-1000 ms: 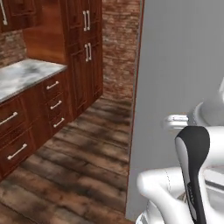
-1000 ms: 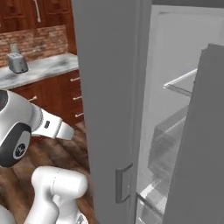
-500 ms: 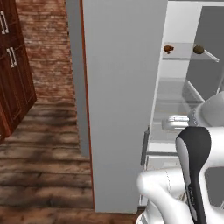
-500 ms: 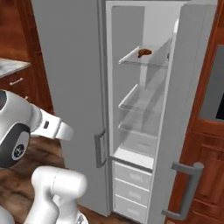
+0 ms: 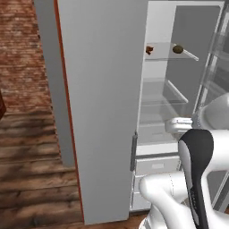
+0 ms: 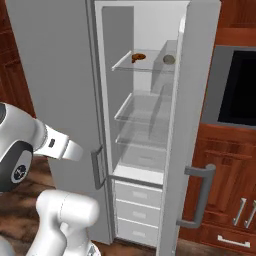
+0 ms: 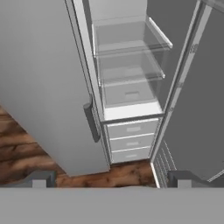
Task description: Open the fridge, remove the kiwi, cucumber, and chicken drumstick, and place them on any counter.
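Note:
The fridge (image 5: 103, 89) (image 6: 55, 75) (image 7: 39, 78) stands in front of me with one door (image 6: 192, 125) swung open on its white interior and glass shelves. On the top shelf lie the reddish-brown chicken drumstick (image 5: 149, 49) (image 6: 137, 57) and, to its right, the olive-brown kiwi (image 5: 178, 49) (image 6: 169, 59). The cucumber and the counter are out of view. In the hand view my gripper (image 7: 111, 180) is open and empty, well short of the fridge, facing its lower shelves and drawers (image 7: 131, 142).
The open door (image 7: 197, 109) with its bar handle (image 6: 200, 195) juts out on the right. Beyond it are a dark oven panel (image 6: 240, 85) and wooden cabinets (image 6: 235, 165). A brick wall (image 5: 22, 44) and wood floor (image 5: 31, 170) lie to the left.
The whole picture has swung from the wooden cabinets and floor round to the open fridge, so the cameras moved with the base. The gripper stays open.

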